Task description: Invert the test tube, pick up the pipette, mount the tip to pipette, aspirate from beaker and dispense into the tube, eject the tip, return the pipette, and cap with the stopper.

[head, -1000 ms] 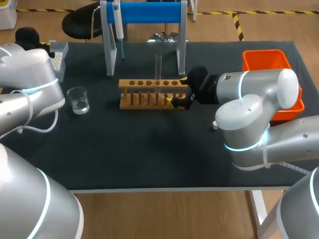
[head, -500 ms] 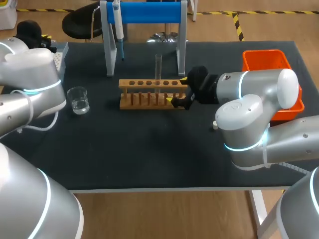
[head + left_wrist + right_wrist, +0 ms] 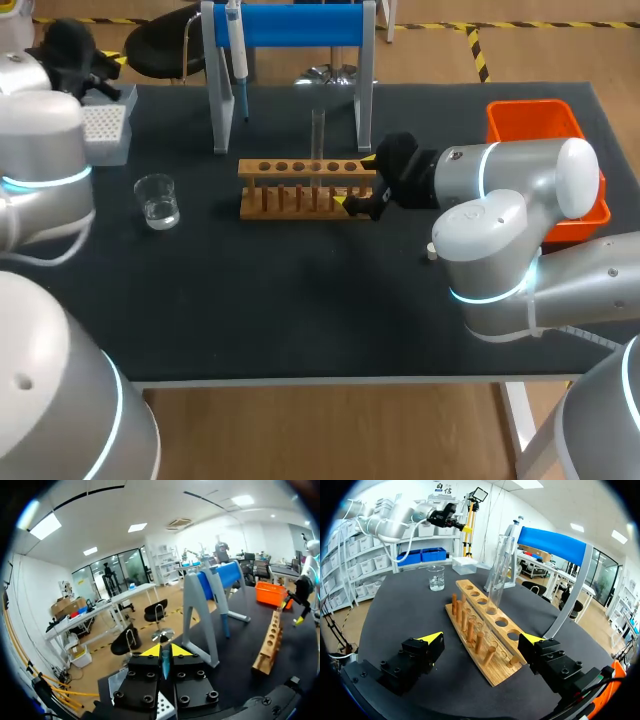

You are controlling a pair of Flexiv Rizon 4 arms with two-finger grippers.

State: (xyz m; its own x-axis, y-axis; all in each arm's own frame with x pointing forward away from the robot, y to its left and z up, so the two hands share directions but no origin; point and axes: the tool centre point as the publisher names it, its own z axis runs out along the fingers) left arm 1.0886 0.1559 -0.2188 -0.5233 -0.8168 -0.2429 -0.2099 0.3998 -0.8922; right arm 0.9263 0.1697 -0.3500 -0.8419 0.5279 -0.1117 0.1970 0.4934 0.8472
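left claw [image 3: 165,652] farther back, over black table [image 3: 300,310]

Tip box [image 3: 108,128] — partly behind left arm [image 3: 40,140]

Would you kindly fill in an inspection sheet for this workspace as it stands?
Surface: dark table, nothing spilled that I can see.
Job's things: tube upright in the wooden rack; pipette hanging on the blue stand; beaker with clear liquid left of the rack; tip box at the far left corner.
Clutter: orange bin at the right edge.
Pincers: left pincer shut, by the tip box; right pincer open, the rack's right end between its fingers.
Cables: one loops along the left arm.
Surroundings: nothing seen reaching over the table.
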